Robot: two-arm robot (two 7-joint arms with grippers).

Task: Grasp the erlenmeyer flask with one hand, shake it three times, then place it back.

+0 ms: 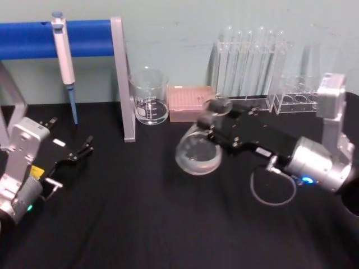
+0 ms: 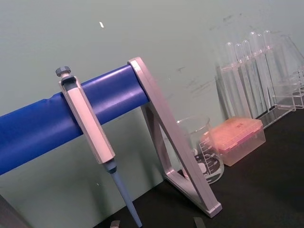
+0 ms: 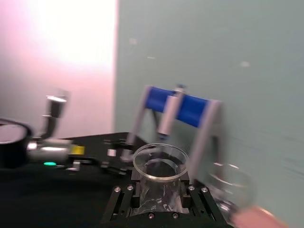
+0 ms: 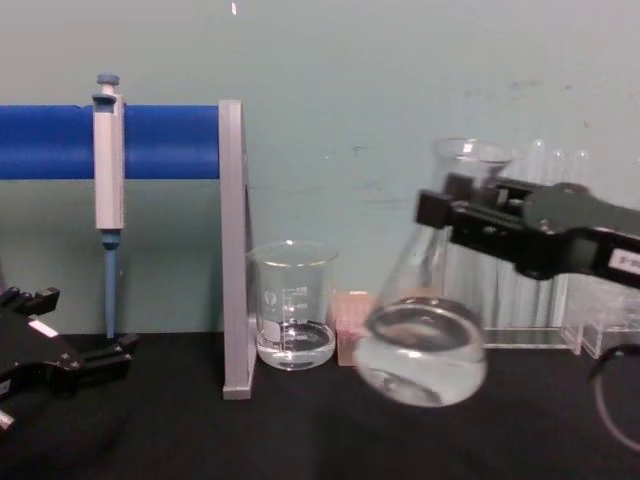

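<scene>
Two grippers: the left gripper [image 1: 81,150] lies parked near the table's [image 1: 140,224] left edge. Right of the beaker [image 4: 293,318], toward the back edge, the right gripper [image 4: 462,215] is clamped on the neck of the erlenmeyer flask [image 4: 425,350], which it holds tilted, base off the table. The flask is judged rigid, slippery and breakable, bottom-heavy with a little clear liquid, and best held at the neck beneath the flared lip.

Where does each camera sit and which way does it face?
Head: up high, looking down at the black table; left gripper parked left, right gripper gripping the tilted flask.
Chest: low, looking across at the wall; same flask, both grippers.
Left wrist: faces the pipette on the blue stand and the beaker.
Right wrist: looks past its own gripper and the flask mouth.
Shared: all four see the blue stand.
</scene>
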